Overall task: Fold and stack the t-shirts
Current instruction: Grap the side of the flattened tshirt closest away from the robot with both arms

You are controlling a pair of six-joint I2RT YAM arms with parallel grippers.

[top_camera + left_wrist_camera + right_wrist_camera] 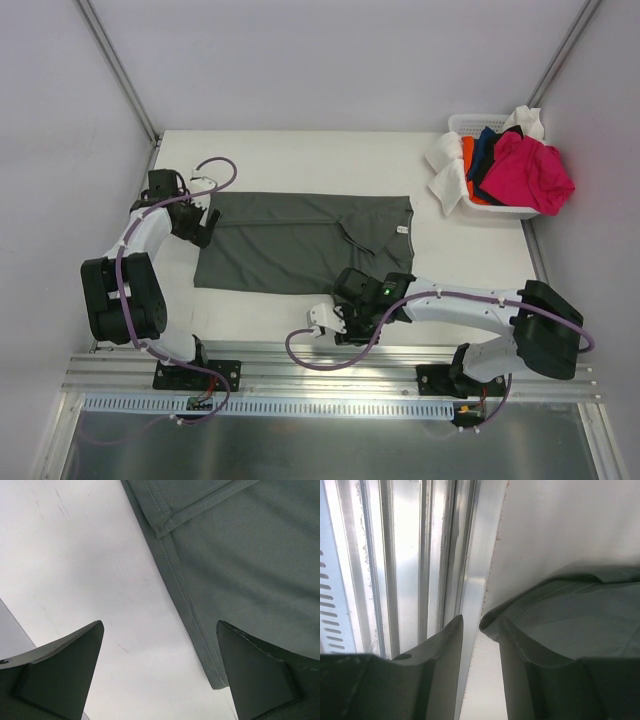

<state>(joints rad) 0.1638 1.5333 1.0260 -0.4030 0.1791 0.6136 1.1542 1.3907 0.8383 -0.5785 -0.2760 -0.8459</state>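
Grey shirt: soft fine-knit cloth with stitched double hems, spread flat in a rough rectangle at the centre of the smooth white table, collar end toward the right of the frame. White slotted plastic basket in the upper right corner of the table, well apart from the grey shirt. It holds a crumpled heap: magenta shirt on top at the right, navy shirt and orange shirt beneath, white shirt spilling over the left rim. Ribbed aluminium rail runs along the lower edge of the table. Left gripper sits at the left edge of the grey shirt. In the wrist view its two dark wedge fingers are spread wide and hold nothing, one over bare table, the other over the shirt's corner, with the hem running diagonally between them. Right gripper sits at the lower edge of the grey shirt, right of centre. In its wrist view the fingers stand close with a narrow slit between them. A curled fold of hem rides at the tip of the right-hand one, with the rail behind. The cloth is not pinched yet.
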